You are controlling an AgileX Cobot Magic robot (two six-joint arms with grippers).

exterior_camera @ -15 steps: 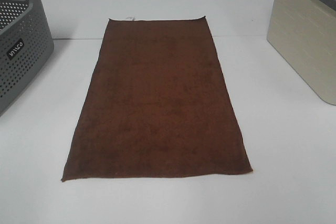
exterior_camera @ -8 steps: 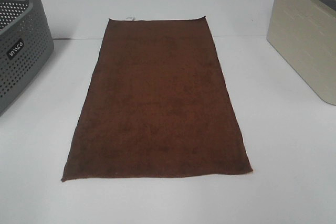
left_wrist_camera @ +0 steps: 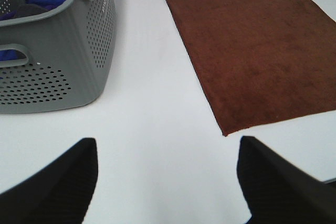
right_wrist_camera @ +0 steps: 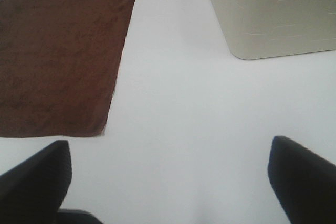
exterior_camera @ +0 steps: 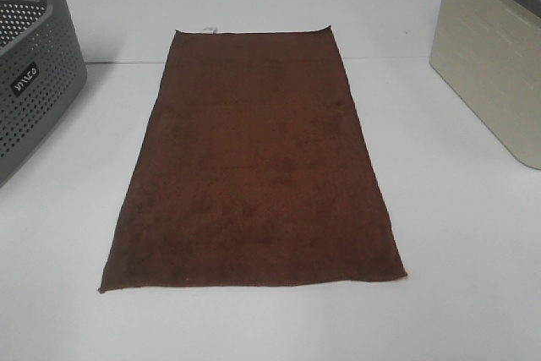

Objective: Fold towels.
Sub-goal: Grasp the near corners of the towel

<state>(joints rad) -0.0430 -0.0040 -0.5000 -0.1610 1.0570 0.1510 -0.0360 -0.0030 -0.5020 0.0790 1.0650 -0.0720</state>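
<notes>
Overview, exterior high: brown towel [exterior_camera: 254,166] lies flat, unfolded, on the white worktop [exterior_camera: 456,251] between grey basket [exterior_camera: 34,65] and beige bin [exterior_camera: 494,57]; no arm shows. Left wrist view: left pincer [left_wrist_camera: 167,148] spread apart, empty, short of the towel's near corner. Right wrist view: right pincer [right_wrist_camera: 169,145] likewise apart and empty. Folding seems not yet begun; next, each pincer probably must reach and pinch a near corner.

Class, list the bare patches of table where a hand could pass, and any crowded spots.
Free table: in front of the towel, between towel and grey basket, between towel and beige bin. Crowded only where basket and bin stand.
</notes>
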